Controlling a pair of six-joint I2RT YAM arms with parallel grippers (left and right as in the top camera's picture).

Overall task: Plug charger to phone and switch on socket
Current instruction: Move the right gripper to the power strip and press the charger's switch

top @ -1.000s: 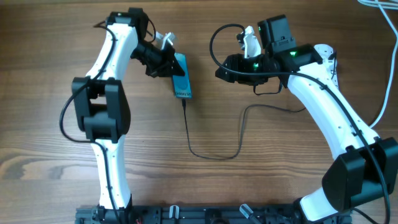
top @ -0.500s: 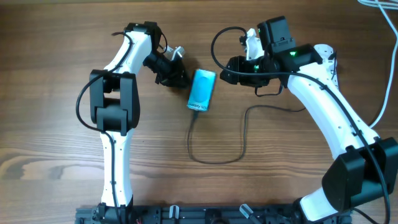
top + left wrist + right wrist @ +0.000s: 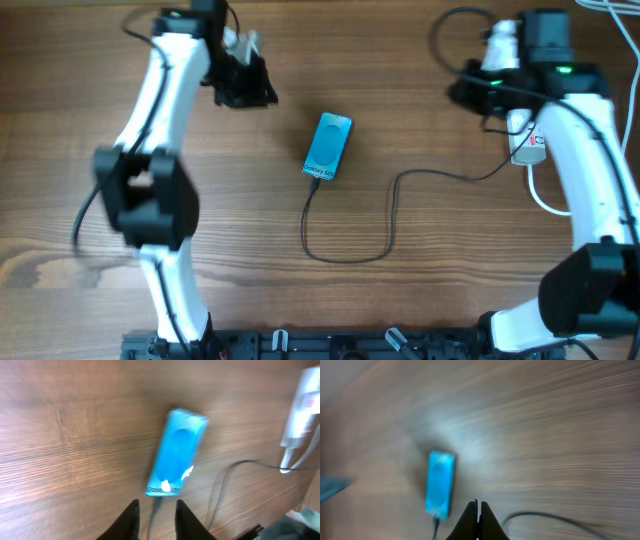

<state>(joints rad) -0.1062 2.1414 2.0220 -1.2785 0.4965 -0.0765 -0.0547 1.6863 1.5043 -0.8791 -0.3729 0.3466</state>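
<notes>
The phone (image 3: 328, 146) lies flat on the wood with its turquoise screen up, and it also shows in the wrist views (image 3: 176, 452) (image 3: 440, 484). The charger (image 3: 345, 256), a thin black cable, meets the phone's lower end, loops across the table and runs right toward the socket (image 3: 524, 152). The socket is a white strip, half hidden under the right arm. My left gripper (image 3: 258, 95) (image 3: 157, 503) hovers up and left of the phone, open and empty. My right gripper (image 3: 460, 95) (image 3: 477, 505) is by the socket, shut on nothing.
A thick white cord (image 3: 540, 200) curves off the socket's lower end. More white cable (image 3: 625, 30) runs down the far right edge of the table. A blurred white piece with red marks (image 3: 300, 405) shows at the right of the left wrist view.
The left gripper let go of the phone, opened and pulled back up-left. The phone now lies further right. The right arm swung right toward the socket and its jaws closed.
</notes>
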